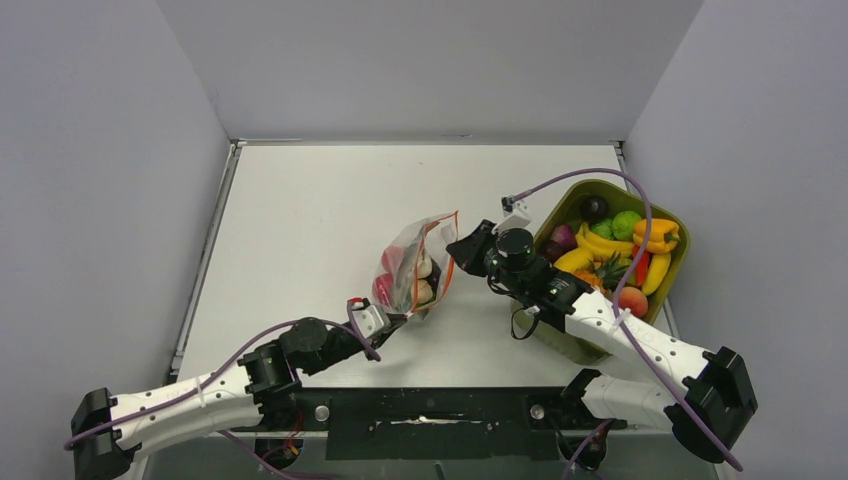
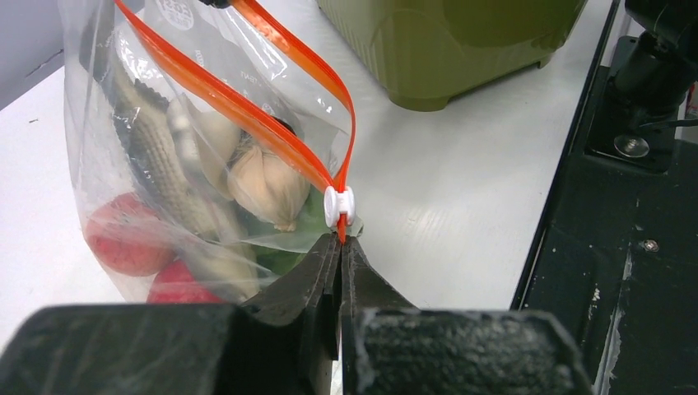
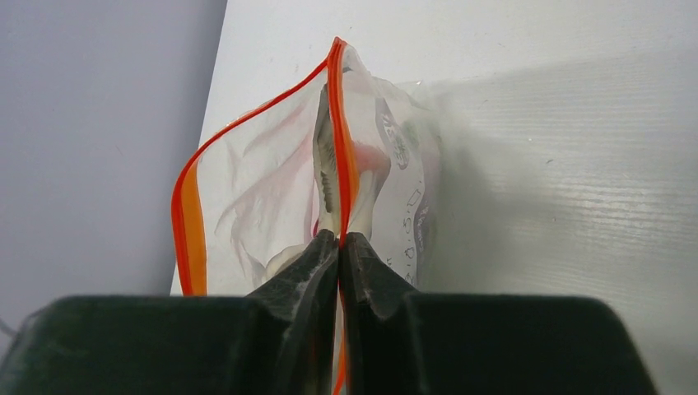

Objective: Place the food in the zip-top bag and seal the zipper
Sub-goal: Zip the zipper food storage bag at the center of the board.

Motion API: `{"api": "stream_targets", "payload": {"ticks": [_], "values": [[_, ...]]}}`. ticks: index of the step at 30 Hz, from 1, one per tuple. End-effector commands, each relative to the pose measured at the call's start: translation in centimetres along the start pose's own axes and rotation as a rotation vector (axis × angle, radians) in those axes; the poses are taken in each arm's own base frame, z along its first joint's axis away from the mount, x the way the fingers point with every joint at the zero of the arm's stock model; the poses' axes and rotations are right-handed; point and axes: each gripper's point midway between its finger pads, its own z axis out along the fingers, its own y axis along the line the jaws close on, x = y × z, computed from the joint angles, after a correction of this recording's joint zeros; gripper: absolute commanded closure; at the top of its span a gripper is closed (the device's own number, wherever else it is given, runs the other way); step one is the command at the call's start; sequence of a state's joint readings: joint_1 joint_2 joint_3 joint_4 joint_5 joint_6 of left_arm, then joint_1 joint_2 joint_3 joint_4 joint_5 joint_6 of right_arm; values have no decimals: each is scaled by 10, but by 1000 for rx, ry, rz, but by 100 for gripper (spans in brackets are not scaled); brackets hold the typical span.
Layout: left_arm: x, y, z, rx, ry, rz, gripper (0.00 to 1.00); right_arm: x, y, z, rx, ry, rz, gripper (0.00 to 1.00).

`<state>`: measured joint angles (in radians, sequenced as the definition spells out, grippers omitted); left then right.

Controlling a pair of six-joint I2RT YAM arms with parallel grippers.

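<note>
the white tabletop (image 1: 320, 220) carries an olive-green tub (image 1: 684, 262) at the right. it is heaped with loose food: yellow bananas (image 1: 600, 243), an orange pepper (image 1: 658, 235), green (image 1: 627, 224) and dark purple (image 1: 594, 208) pieces. the zip-top bag (image 1: 410, 262) stands near the middle, just left of the tub. inside it lie red pieces (image 2: 123, 239), a ridged green piece (image 2: 156, 156) and a beige garlic bulb (image 2: 267, 185). its mouth gapes, the two lips of the zipper (image 2: 239, 107) bowed apart. the white slider (image 2: 338, 206) sits at the near end. the left pincer (image 2: 340, 247) is closed tight on the zipper's end, just below the slider. the right pincer (image 3: 339, 247) is clamped on one lip of the zipper.
</note>
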<state>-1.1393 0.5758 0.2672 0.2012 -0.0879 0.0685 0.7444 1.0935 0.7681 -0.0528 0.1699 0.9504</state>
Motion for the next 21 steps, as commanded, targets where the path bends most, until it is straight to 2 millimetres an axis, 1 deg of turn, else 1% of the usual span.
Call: {"api": "stream_targets", "payload": {"ticks": [1, 2, 3, 5, 7, 9, 13, 15, 18, 21], "values": [[-32, 4, 1, -19, -116, 8, 100, -18, 17, -4, -76, -57, -35, 85], [-33, 4, 0, -18, -121, 6, 100, -18, 17, -5, -78, -52, -65, 76], [-34, 4, 0, -18, -124, 5, 100, -19, 16, -6, -68, -45, -105, 70], [-37, 3, -1, -15, -133, 1, 100, -23, 10, -10, -36, -44, -195, 65], [-40, 4, -2, -17, -144, -7, 100, -29, 5, -16, -16, -55, -305, 62], [-42, 4, -4, -21, -156, -16, 100, -35, 8, -25, -44, -65, -431, 59], [-47, 6, -7, -30, -179, -27, 100, -36, 29, -43, -200, -48, -707, 59], [-49, 7, -8, -31, -187, -30, 100, -36, 38, -51, -262, -46, -798, 59], [-49, 7, -9, -34, -185, -30, 100, -28, 51, -61, -390, -18, -949, 59], [-49, 6, -8, -30, -182, -30, 100, 3, 66, -76, -639, 38, -1171, 59]]}}
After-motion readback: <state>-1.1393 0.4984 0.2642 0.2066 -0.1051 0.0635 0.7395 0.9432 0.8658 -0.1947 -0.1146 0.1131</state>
